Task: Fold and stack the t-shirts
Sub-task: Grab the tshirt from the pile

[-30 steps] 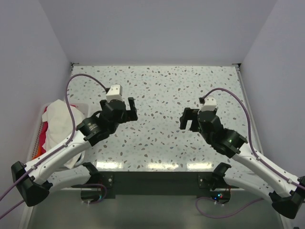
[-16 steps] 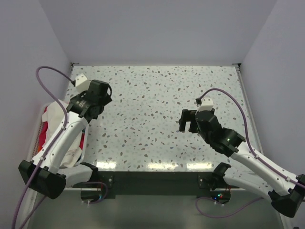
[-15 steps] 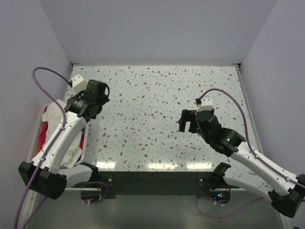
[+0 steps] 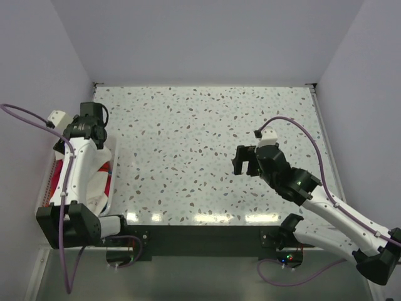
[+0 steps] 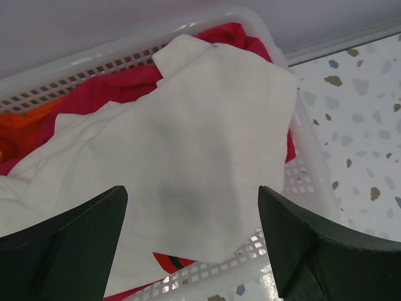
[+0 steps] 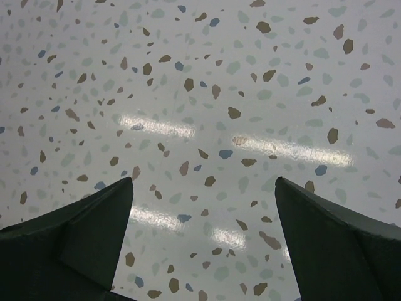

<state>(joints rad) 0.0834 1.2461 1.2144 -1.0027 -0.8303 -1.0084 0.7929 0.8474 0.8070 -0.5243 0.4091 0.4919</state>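
Your left hand [image 5: 191,195] hangs over the basket [image 5: 304,182] at the left edge of the overhead view. Its jaws are spread wide with nothing between them. In its wrist view the white shirt [image 5: 188,138] lies on top of the pile in the basket, filling the middle of the frame. The magenta shirt [image 5: 94,94] shows beneath it toward the upper left, and the orange shirt [image 5: 19,128] at the far left. Your right hand [image 4: 243,160] is over the speckled desk [image 4: 188,125], right of centre in the overhead view, with its jaws wide apart too and gripping nothing.
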